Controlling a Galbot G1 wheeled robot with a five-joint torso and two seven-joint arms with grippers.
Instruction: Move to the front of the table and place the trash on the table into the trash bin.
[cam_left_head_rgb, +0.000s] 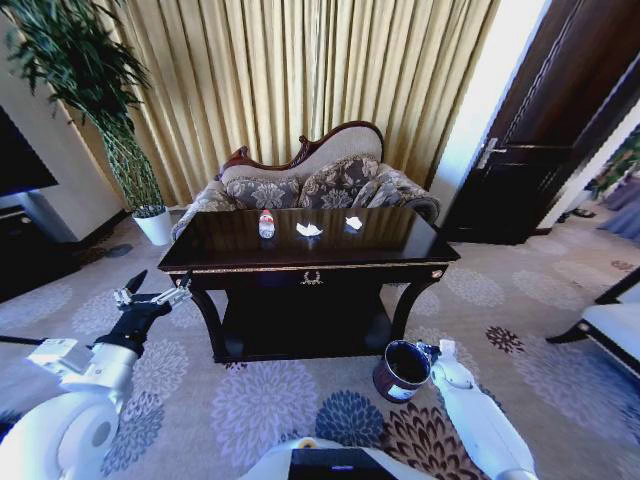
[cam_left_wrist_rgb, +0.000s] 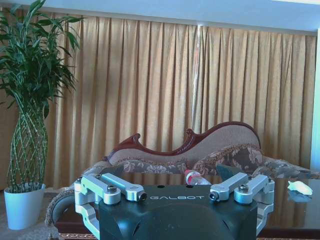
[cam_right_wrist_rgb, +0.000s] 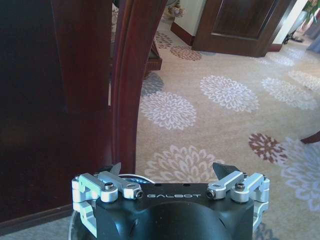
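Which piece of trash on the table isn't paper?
The clear bottle with the red-and-white label, leftmost of the three; the other two are crumpled white paper.

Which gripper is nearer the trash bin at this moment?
Right. The right gripper is right at the trash bin on the carpet, by its rim. The left gripper hangs open off the table's left front corner.

one table (cam_left_head_rgb: 390, 245), one bottle (cam_left_head_rgb: 266, 224), two paper pieces (cam_left_head_rgb: 309, 230), one bin (cam_left_head_rgb: 402, 370)

The left arm reaches up from the lower left of the head view, its gripper (cam_left_head_rgb: 152, 289) wide open. The right arm lies at the lower right, its gripper (cam_right_wrist_rgb: 170, 172) open too.
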